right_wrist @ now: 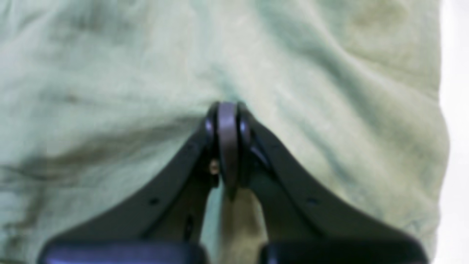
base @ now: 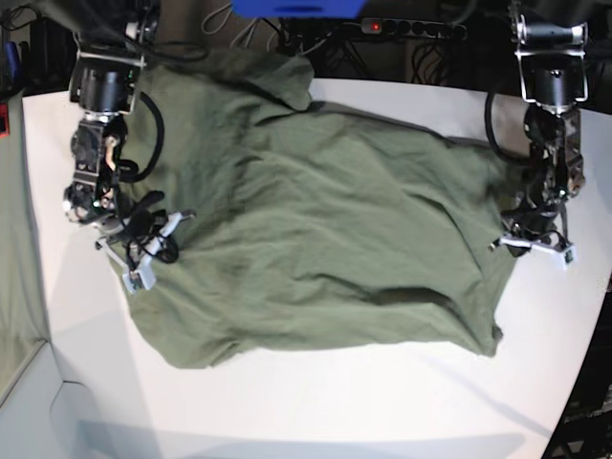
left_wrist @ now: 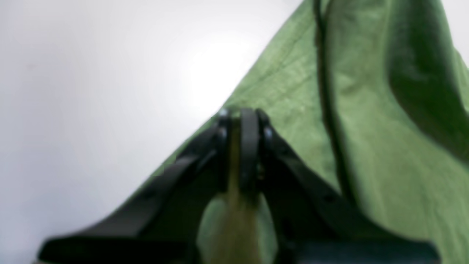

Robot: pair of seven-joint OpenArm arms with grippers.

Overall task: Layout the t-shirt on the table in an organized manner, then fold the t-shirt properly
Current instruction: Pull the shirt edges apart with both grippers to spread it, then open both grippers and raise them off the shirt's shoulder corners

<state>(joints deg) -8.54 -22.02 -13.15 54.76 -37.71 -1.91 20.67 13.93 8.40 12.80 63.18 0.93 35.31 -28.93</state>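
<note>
The olive-green t-shirt lies spread and wrinkled across the white table, with one part hanging over the far edge. My left gripper is at the shirt's right edge in the base view. Its wrist view shows it shut on a pinch of the shirt, with bare table beside it. My right gripper is at the shirt's left edge. Its wrist view shows it shut, with folds of the shirt gathering at its tip.
A power strip and a blue object lie beyond the table's far edge among cables. A pale grey-green cloth hangs at the left border. The table's curved edge runs down the right side.
</note>
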